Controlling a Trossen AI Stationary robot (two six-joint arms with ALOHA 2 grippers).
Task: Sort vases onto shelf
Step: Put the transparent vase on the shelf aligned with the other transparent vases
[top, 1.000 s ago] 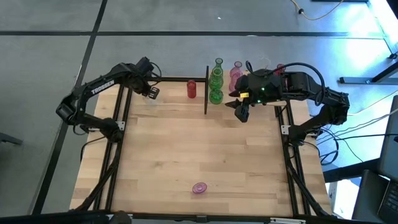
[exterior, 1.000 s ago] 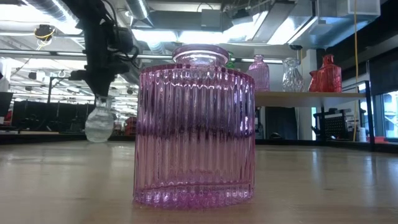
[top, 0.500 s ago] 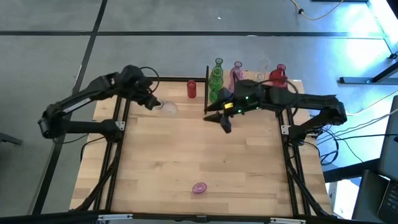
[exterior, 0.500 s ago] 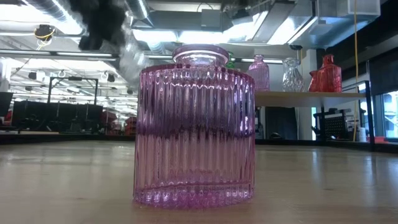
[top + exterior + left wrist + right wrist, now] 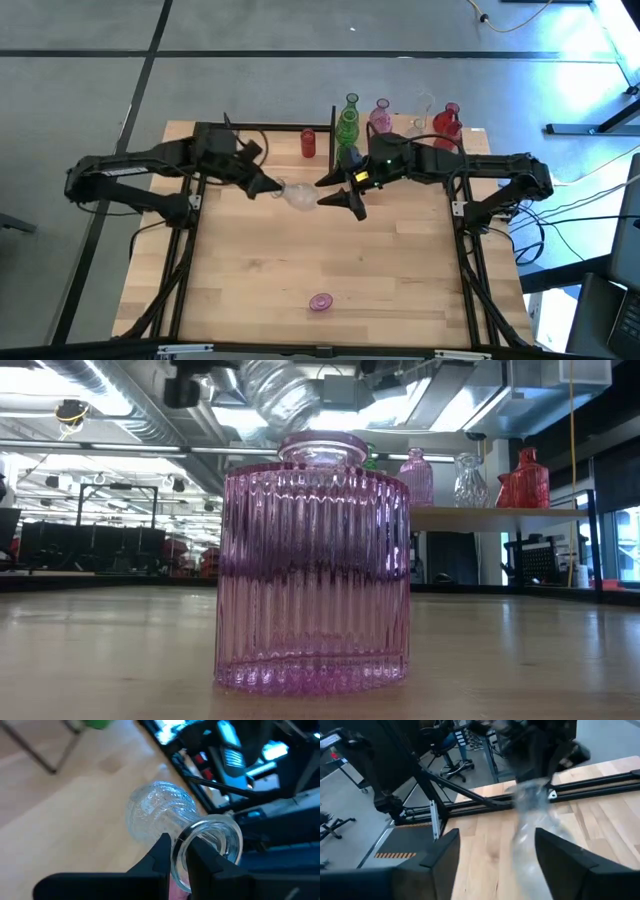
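Note:
My left gripper (image 5: 268, 187) is shut on a clear glass vase (image 5: 295, 195) held above the middle of the table; in the low view this vase (image 5: 280, 395) shows high up. My right gripper (image 5: 335, 193) stands open just right of the vase's bulb (image 5: 532, 815), facing it without touching. A pink ribbed vase (image 5: 320, 301) stands on its base near the front edge. A red vase (image 5: 308, 143) stands on the table by the shelf's black post (image 5: 331, 140). Green (image 5: 347, 125), pink (image 5: 380, 115), clear (image 5: 425, 105) and red (image 5: 447, 120) vases stand on the shelf (image 5: 490, 516). My left gripper pinches the clear vase's flared rim (image 5: 215, 837) between its two fingers (image 5: 161, 854). The fingers come from the table's left, slanting down, and grip the wall at the mouth, one inside it. The vase is lifted clear and tipped, its bulb toward my right gripper.
The shelf with its black posts stands at the far right of the table. Black frame rails (image 5: 190, 240) run along the table's left and right sides. Bare wood (image 5: 320, 250) lies between the grippers and the pink vase.
My left gripper has swung from the far left corner toward the table's middle and up, lifting the clear vase off the table and tipping it from upright to nearly lying. My right gripper has come from the shelf toward the table's left and down, meeting the vase.

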